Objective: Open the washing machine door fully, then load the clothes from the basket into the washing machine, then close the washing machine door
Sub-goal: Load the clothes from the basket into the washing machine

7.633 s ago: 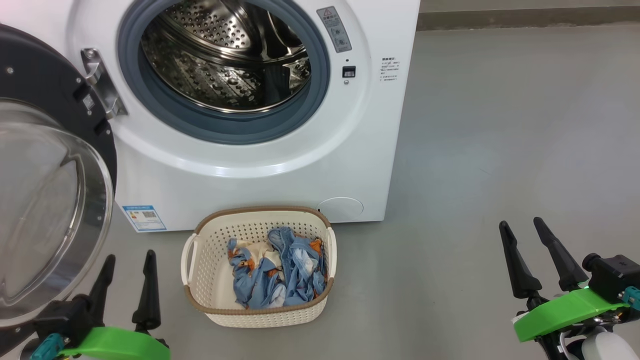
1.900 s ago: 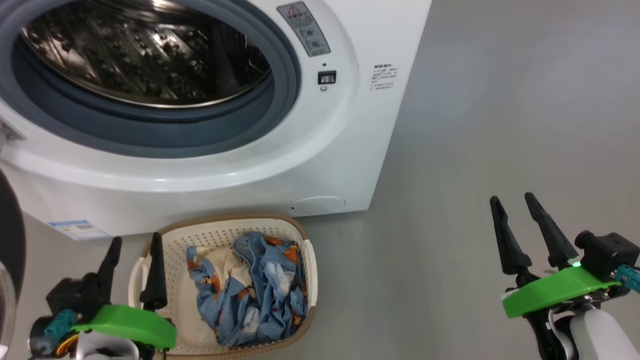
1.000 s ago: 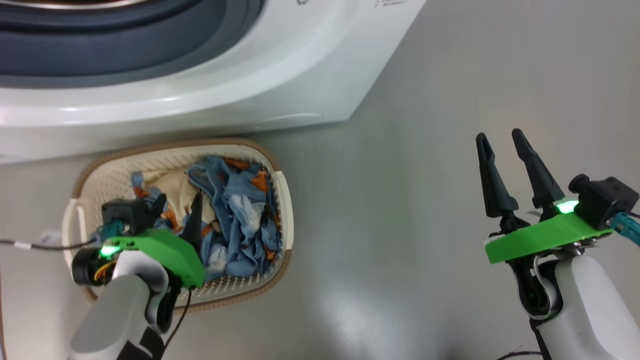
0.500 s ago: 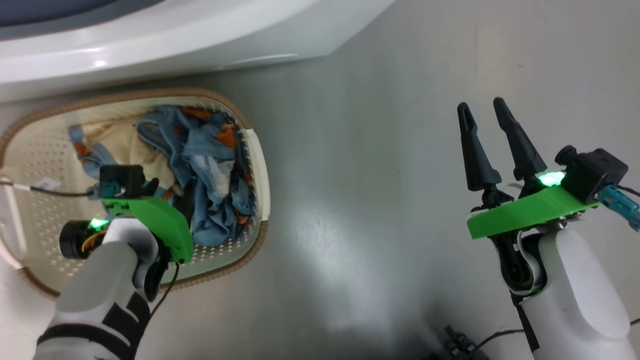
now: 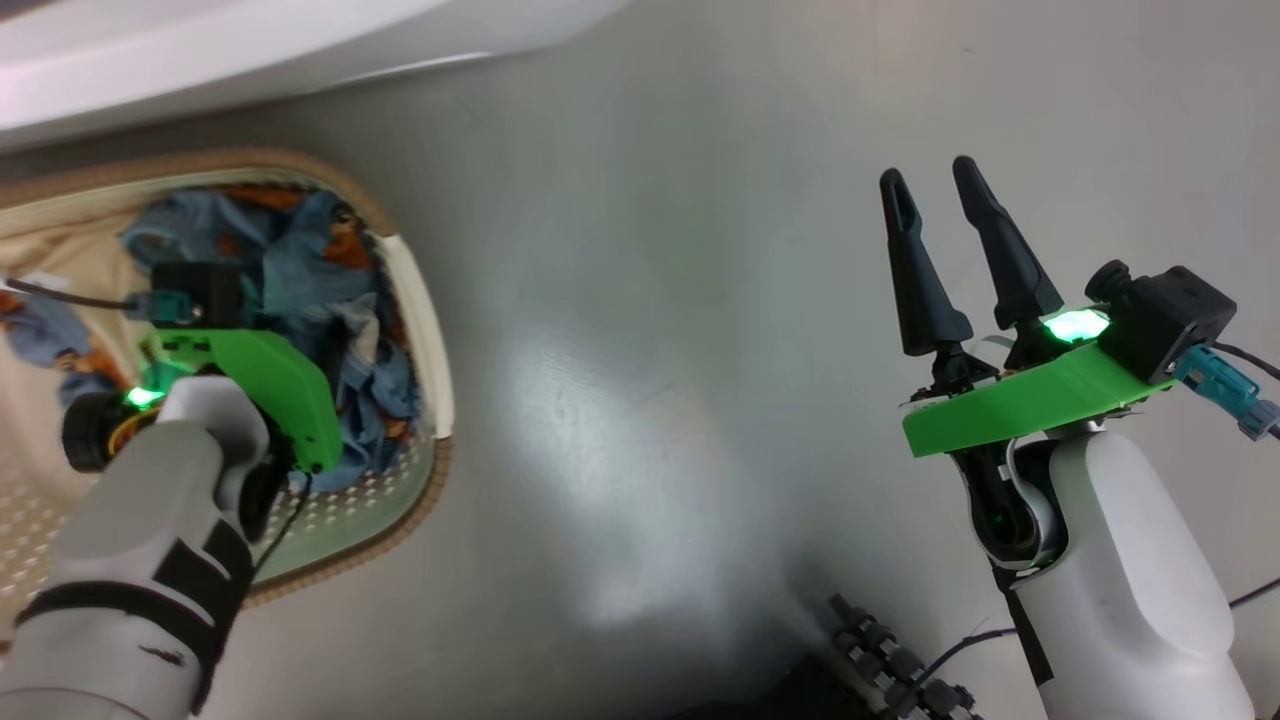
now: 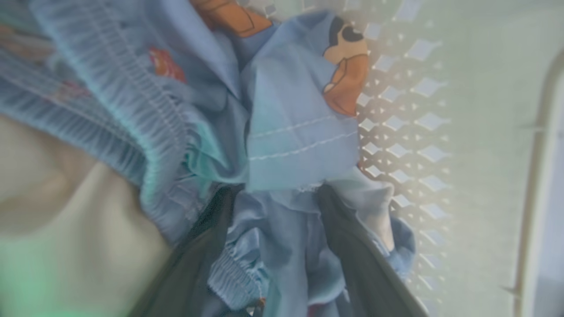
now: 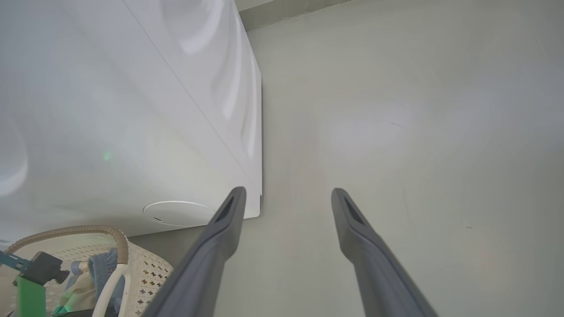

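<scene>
The cream basket (image 5: 421, 312) stands on the floor in front of the white washing machine (image 5: 200, 50). Light blue clothes (image 5: 310, 262) with orange prints lie in it. My left arm reaches down into the basket, its green wrist mount (image 5: 262, 380) covering the fingers in the head view. In the left wrist view my left gripper (image 6: 275, 193) is open, both fingers pushed into the blue clothes (image 6: 295, 132) with a fold between them, beside the perforated basket wall (image 6: 410, 132). My right gripper (image 5: 928, 172) hangs open over bare floor, well right of the basket. The washing machine door is out of view.
Grey floor (image 5: 650, 300) spreads between the basket and my right arm. The washer's lower right corner (image 7: 255, 207) and the basket rim (image 7: 119, 240) lie left of my right gripper (image 7: 287, 192). A dark ribbed part with cables (image 5: 885, 650) sits at the bottom.
The head camera has tilted further down, shifting the washer and basket up and left. My left gripper has sunk deeper into the clothes. The right gripper stays open.
</scene>
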Motion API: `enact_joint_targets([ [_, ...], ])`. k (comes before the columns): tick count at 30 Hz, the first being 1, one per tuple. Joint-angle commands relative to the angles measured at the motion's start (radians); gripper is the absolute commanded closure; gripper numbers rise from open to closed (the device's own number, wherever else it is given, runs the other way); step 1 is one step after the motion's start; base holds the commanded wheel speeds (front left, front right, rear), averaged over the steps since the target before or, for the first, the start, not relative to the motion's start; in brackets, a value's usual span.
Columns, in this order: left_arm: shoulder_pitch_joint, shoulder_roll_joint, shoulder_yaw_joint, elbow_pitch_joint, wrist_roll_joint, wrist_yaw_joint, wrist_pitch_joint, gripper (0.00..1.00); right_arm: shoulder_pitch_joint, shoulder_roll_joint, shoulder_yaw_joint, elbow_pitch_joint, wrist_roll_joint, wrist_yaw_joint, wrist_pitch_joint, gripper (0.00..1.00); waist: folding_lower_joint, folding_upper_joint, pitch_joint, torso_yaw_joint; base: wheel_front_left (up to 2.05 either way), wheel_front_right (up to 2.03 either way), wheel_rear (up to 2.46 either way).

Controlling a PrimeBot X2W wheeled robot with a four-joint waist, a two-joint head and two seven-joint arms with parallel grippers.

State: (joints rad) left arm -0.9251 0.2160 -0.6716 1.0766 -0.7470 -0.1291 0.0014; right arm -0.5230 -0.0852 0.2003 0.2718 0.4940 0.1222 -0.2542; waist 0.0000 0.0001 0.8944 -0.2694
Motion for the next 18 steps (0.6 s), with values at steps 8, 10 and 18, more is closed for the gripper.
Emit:
enact_joint_targets([
  [8,-0.046,0.042,0.005,0.091,-0.063,-0.001,0.045,0.76,0.027,0.017,0.025,-0.029,0.003,0.008,-0.008,0.0,0.0,-0.0001,0.035,-0.048,0.0,0.0,0.0],
  [10,-0.055,0.038,0.012,0.108,-0.082,-0.001,0.044,1.0,0.027,0.019,0.025,-0.029,0.002,0.008,-0.008,0.0,0.0,-0.0001,0.034,-0.051,0.0,0.0,0.0],
  [18,-0.018,0.029,-0.026,0.075,-0.14,-0.001,-0.003,1.0,0.033,0.012,0.012,-0.026,-0.012,0.008,-0.008,0.0,0.0,-0.0001,-0.013,-0.028,0.0,0.0,0.0],
])
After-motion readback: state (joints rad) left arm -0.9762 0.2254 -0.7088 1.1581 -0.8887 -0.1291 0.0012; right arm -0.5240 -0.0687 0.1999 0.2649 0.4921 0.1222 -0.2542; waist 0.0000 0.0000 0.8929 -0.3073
